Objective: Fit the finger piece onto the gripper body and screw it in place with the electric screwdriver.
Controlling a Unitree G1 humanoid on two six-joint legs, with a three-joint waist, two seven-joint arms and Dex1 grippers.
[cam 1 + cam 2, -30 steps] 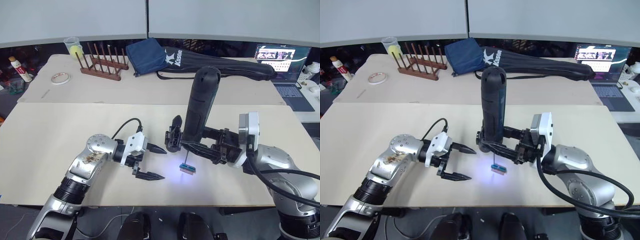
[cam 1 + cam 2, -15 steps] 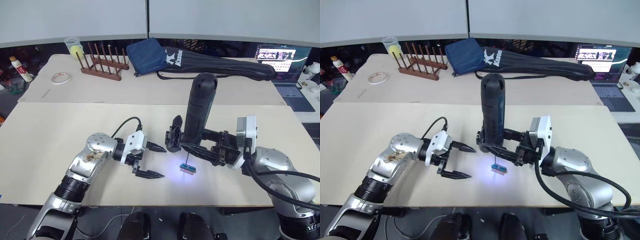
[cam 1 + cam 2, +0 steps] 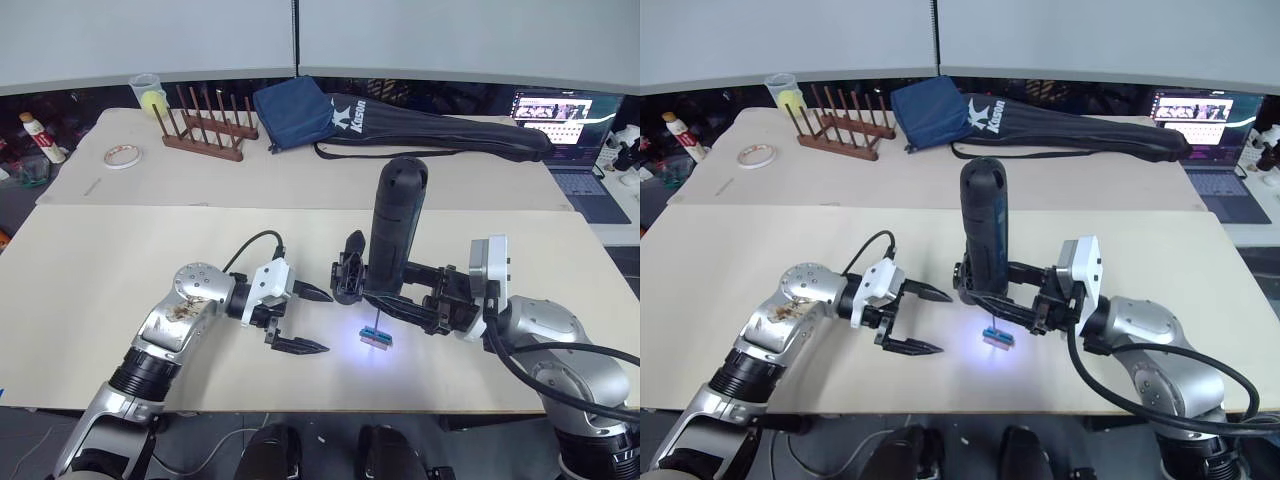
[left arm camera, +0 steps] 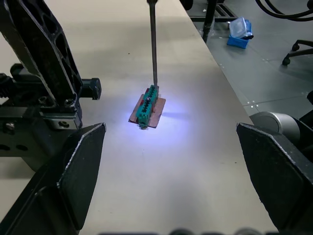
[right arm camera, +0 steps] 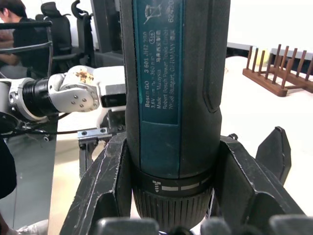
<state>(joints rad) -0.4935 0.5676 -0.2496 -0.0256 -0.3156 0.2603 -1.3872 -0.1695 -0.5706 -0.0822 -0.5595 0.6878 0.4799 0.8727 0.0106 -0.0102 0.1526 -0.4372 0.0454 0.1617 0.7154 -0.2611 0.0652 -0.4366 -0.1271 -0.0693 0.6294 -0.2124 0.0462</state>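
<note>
My right gripper point(image 3: 388, 298) is shut on the electric screwdriver point(image 3: 396, 232), a thick dark cylinder held upright over the near table. Its thin bit point(image 4: 152, 44) comes down onto a tiny green-and-red piece point(image 3: 377, 337) lit by its white light. The gripper body point(image 3: 350, 276), a small black block with a pointed finger sticking up, stands just left of the screwdriver. My left gripper point(image 3: 326, 323) is open, low over the table left of the green piece, with nothing between its fingers. The finger piece is out of view as a separate part.
On the far table lie a long black bag point(image 3: 440, 128), a dark blue pouch point(image 3: 293, 112), a wooden peg rack point(image 3: 204, 130), a tape roll point(image 3: 121, 156) and a cup point(image 3: 147, 95). A laptop point(image 3: 560, 125) sits at the far right.
The screwdriver's top has sunk a little and my right arm has edged left. The bit stays on the green piece. My left gripper has barely moved.
</note>
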